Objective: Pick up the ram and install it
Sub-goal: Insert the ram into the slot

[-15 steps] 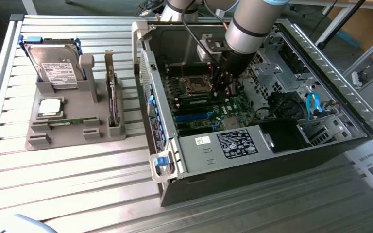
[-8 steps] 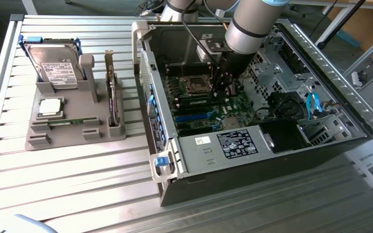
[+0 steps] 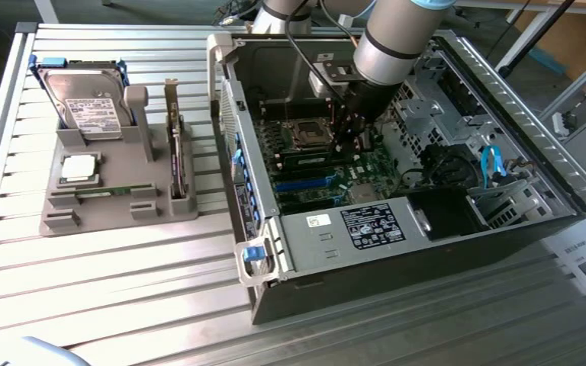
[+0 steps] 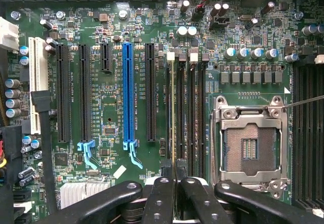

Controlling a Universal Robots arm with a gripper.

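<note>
The ram stands on its long edge and is seen from above as a thin pale line, so its chips and green faces cannot be made out. Its long axis runs straight away from the end effector, parallel with the blue expansion slot. It sits in line with the outermost of the memory slots, the one nearest the black expansion slots. Whether it is pushed fully home cannot be told.

The two dark fingers are drawn almost together, pinching the near end of the ram between them. On the far side of the memory slots lies the open processor socket in its silver frame.

In the exterior view the arm reaches down into the open computer case, and the end effector hangs just at three o'clock from the processor socket. The blue slot there lies roughly along the nine-to-three line.

Towards nine o'clock from the case, well apart from it, a grey fixture rests on the slatted metal surface. A second green stick stands on its long edge in the fixture, its length also close to nine-to-three. Just at twelve o'clock from that stick is the square silver processor chip, and beyond it a hard drive leans upright. At three o'clock from the chip, a dark expansion card stands on edge.
</note>
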